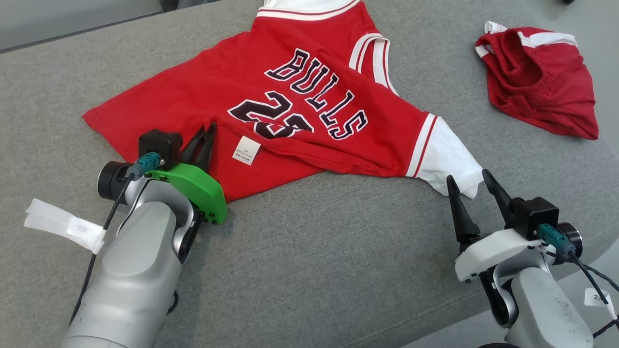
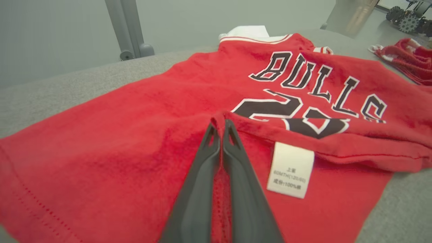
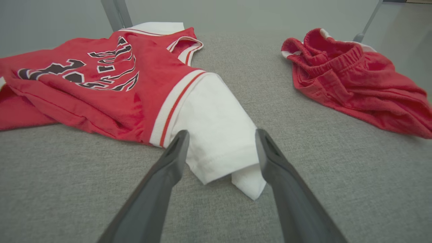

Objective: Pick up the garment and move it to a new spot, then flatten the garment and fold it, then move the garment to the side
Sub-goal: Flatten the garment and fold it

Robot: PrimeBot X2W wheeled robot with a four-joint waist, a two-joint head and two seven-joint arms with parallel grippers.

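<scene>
Here, left fingers point(image 2: 199, 172) pinch the red jersey point(image 2: 118, 135).

Left claw point(image 1: 209, 128) pinches the red jersey point(image 1: 193, 96); right claw point(image 1: 468, 176) gapes beside its white sleeve point(image 1: 447, 154).

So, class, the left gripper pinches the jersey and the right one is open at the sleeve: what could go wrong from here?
1. The left gripper holds a thin fold of the jersey by the label; it may slip when lifted.
2. The right gripper, open, straddles the sleeve end; closing there may catch only a corner.
3. The shorts lie near; a move that way may drag them.
</scene>
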